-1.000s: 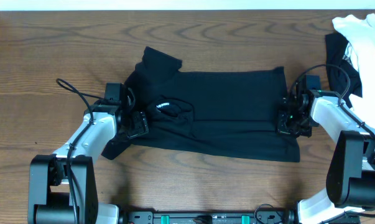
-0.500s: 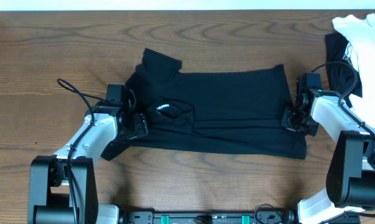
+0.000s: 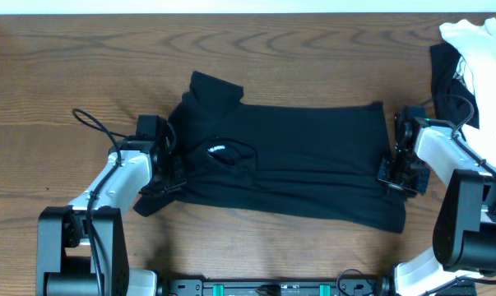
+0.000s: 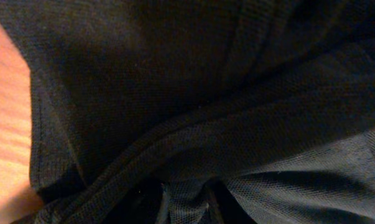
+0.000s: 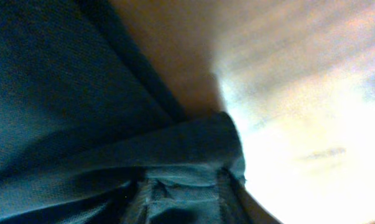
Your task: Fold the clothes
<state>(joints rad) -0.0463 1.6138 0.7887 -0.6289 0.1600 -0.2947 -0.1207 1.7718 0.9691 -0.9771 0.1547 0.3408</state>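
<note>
The black T-shirt [image 3: 297,156] lies folded lengthwise across the middle of the table, its small white logo [image 3: 217,149] showing near its left end. My left gripper [image 3: 172,168] sits at that left end, nearly shut on a bunch of black cloth [image 4: 175,93]; in the left wrist view the pinch is at the left gripper [image 4: 184,202]. At the shirt's right edge my right gripper [image 3: 393,171] is open. In the right wrist view the folded hem [image 5: 193,143] lies loose between the right gripper [image 5: 182,196] fingers.
A heap of white clothes [image 3: 478,41] over another black garment [image 3: 445,78] lies at the far right corner. Bare wooden table [image 3: 67,66] surrounds the shirt. A black cable [image 3: 95,123] loops off my left arm.
My left gripper has nearly closed on the shirt's left end. My right gripper has opened and let go of the right edge. The shirt has slid slightly toward the near edge.
</note>
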